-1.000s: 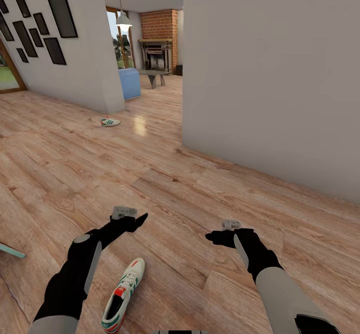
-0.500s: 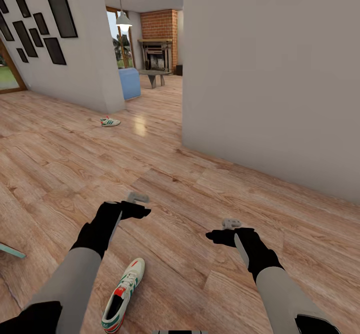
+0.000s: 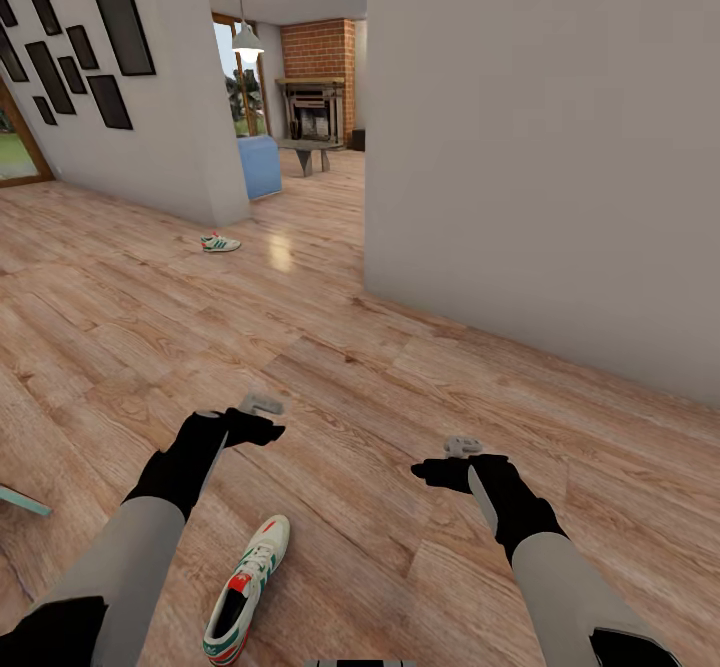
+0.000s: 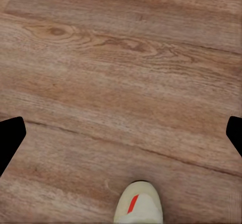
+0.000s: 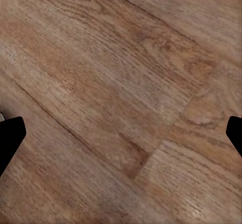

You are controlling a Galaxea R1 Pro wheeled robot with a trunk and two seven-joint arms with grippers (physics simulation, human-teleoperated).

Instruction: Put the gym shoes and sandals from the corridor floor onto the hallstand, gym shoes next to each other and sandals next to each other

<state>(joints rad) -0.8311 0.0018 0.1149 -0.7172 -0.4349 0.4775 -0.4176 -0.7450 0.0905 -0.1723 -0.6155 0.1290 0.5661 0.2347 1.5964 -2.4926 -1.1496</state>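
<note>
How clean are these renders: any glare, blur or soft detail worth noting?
Head view: sharp, with a bright glare patch on the corridor floor beside the far gym shoe. Left wrist view: soft, the near gym shoe's toe smeared. Right wrist view: plank grain blurred.

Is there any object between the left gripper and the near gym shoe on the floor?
Nothing visible does. The left gripper hangs open above bare floor, and the near gym shoe lies just behind it, with its toe in the wrist view.
</note>
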